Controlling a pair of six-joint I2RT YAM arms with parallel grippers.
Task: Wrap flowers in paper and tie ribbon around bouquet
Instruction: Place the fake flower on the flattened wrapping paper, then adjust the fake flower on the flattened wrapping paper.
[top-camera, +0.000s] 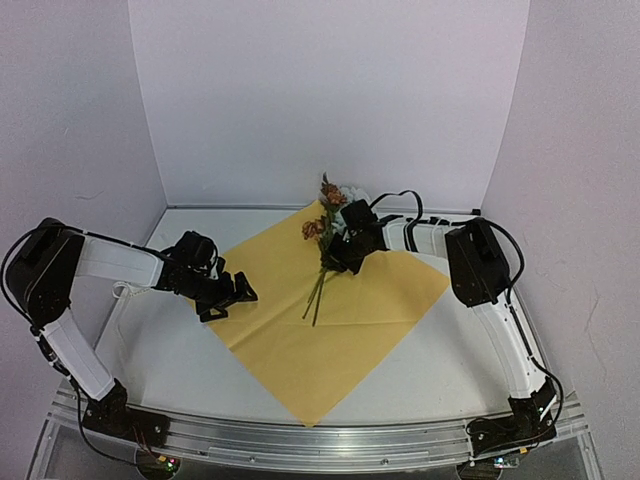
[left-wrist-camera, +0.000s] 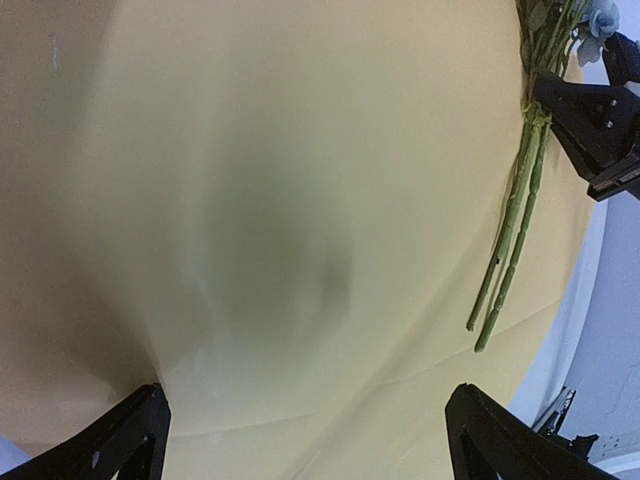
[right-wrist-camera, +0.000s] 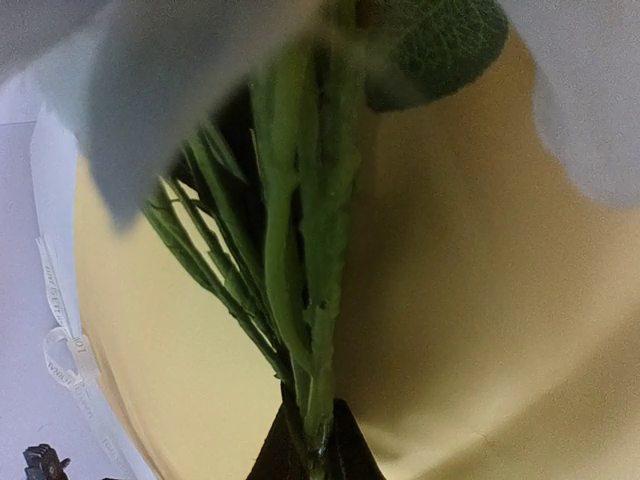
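Top cam: got the paper spread yellow-tan side up on the counter, diamond-wise. Right hand clenched on the flowers over the sheet's far half, blossoms toward the back. Left hand released, sitting at the sheet's left corner.

Left wrist cam: wide-open fingers over bare paper, flowers off to the upper right, pinched by the right hand.

Right wrist cam: green stems squeezed tight between the fingertips, paper underneath, ribbon lying just past the sheet's left edge.
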